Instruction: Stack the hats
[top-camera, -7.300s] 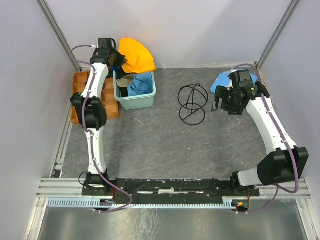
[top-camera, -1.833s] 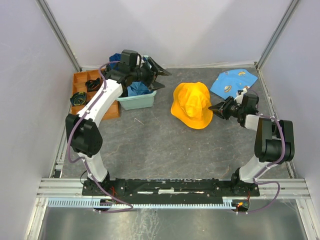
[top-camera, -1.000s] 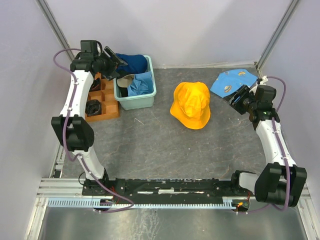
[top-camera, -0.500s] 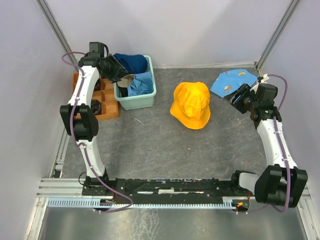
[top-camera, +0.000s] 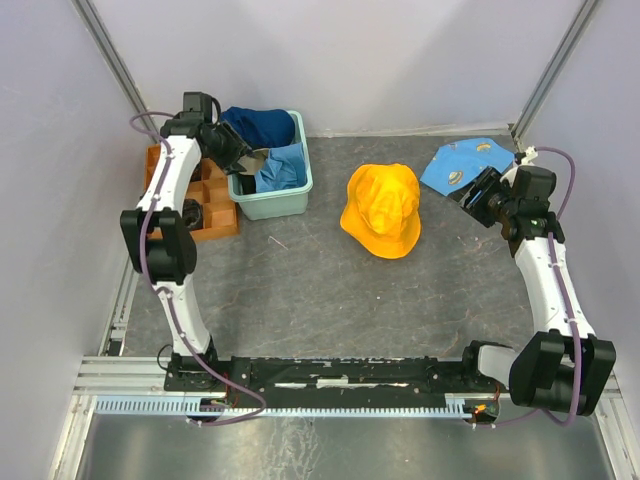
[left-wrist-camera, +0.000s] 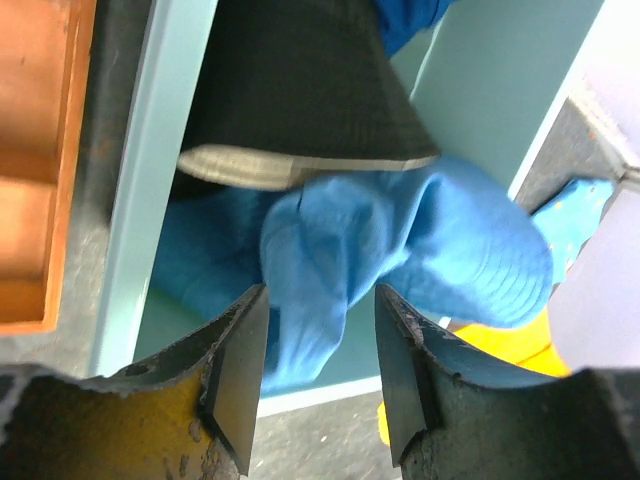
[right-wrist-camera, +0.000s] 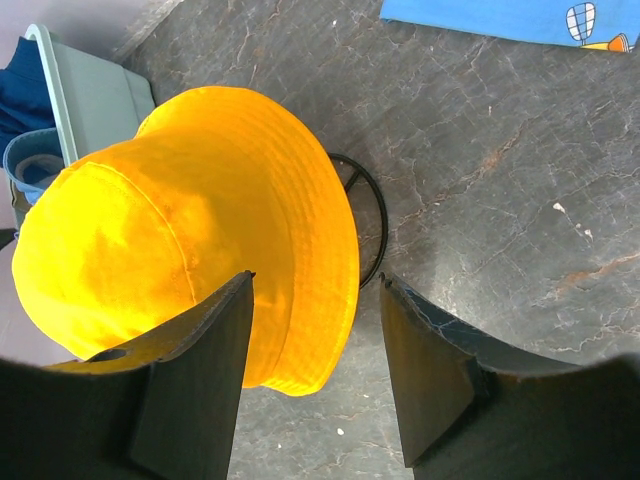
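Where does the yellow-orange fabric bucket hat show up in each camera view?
Top external: the yellow-orange fabric bucket hat sits near the middle of the picture.
Left wrist: only a sliver at the lower right, beyond the tub.
Right wrist: it fills the left half.
Shared landmark: the mint-green plastic tub.

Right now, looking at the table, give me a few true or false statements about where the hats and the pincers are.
1. The yellow hat sits over a black wire stand. True.
2. The right pincer is shut on the yellow hat. False: it is open and holds nothing.
3. The light blue hat lies in the mint tub. True.
4. The left pincer hovers over the yellow hat. False: it is open above the light blue hat in the tub.
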